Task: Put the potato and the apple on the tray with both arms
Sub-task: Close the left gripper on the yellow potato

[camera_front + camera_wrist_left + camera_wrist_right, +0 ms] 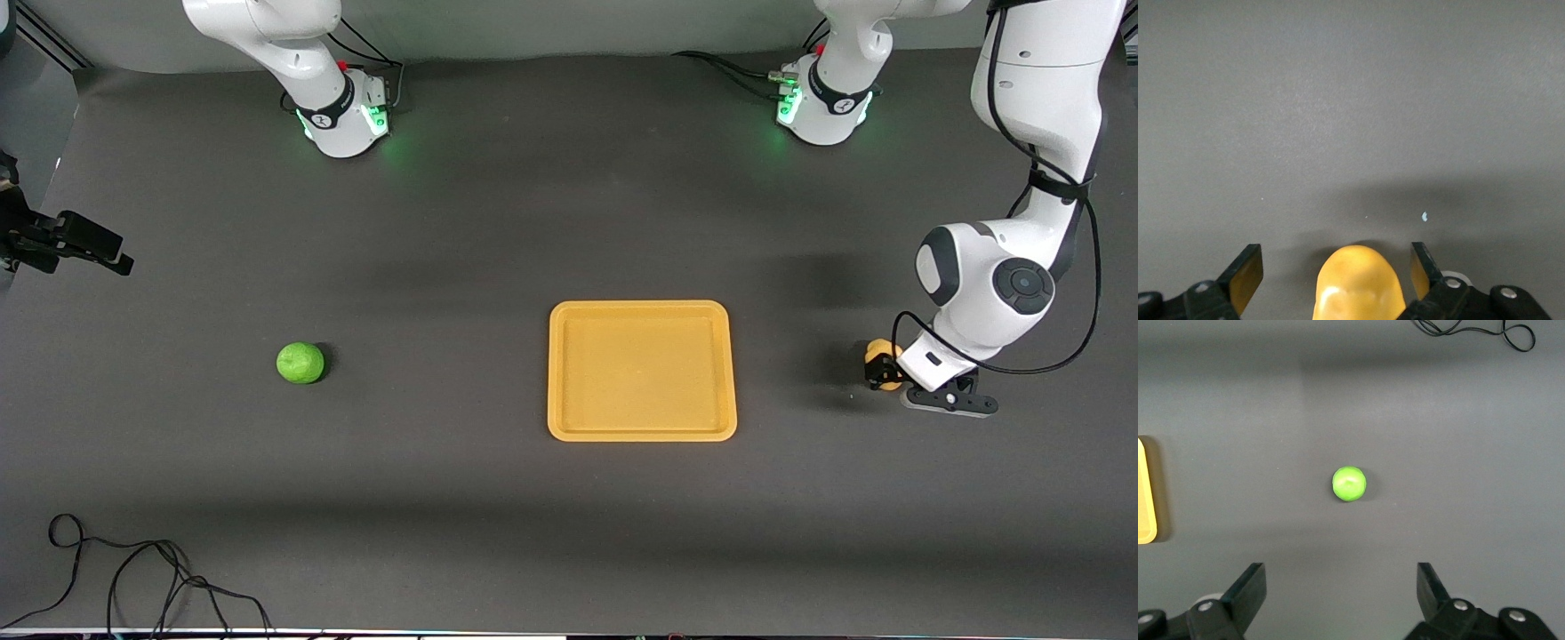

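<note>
The yellow potato [879, 348] lies on the dark table toward the left arm's end, beside the orange tray [569, 373]. My left gripper [885, 370] is low over the table and open. Its fingers stand on either side of the potato [1355, 287] with a gap at each pad, so my left gripper [1335, 267] is not clamped on it. The green apple [300, 363] sits toward the right arm's end, level with the tray. My right gripper [1341, 583] hangs open and empty high over the table, with the apple [1349, 483] well below it. It shows at the front view's edge [67, 244].
Nothing lies in the tray, and one rim [1145, 493] shows in the right wrist view. A loose black cable [133, 578] lies near the table's front edge toward the right arm's end. Both green-lit bases [347, 120] stand along the back.
</note>
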Controlling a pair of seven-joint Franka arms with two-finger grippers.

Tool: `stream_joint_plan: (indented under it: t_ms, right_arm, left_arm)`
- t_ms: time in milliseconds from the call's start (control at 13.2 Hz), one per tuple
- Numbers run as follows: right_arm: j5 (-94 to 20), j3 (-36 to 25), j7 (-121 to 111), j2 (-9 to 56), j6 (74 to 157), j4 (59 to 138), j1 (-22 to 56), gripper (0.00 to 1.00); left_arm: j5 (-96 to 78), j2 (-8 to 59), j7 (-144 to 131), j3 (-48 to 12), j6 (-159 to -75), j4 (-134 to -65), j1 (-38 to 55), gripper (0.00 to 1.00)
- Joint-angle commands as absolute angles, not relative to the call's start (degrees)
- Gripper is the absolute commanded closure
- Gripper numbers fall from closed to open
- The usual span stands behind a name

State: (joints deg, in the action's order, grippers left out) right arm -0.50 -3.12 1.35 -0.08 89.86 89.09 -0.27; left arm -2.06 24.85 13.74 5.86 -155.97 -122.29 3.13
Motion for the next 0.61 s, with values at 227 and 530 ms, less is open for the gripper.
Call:
stream_joint_plan:
  t_ms: [227, 530]
  right_arm:
    - [-0.44, -3.34, 0.18, -0.35, 89.21, 89.03, 0.09, 0.0]
    - [-0.44, -3.43, 0.18, -0.35, 89.21, 89.03, 0.09, 0.0]
  left_arm:
    - [-2.63, 24.26, 15.47, 5.89, -160.58, -126.74, 2.64, 0.04]
    - [-2.81, 25.57, 15.12, 5.89, -163.12, -127.35, 2.72, 0.38]
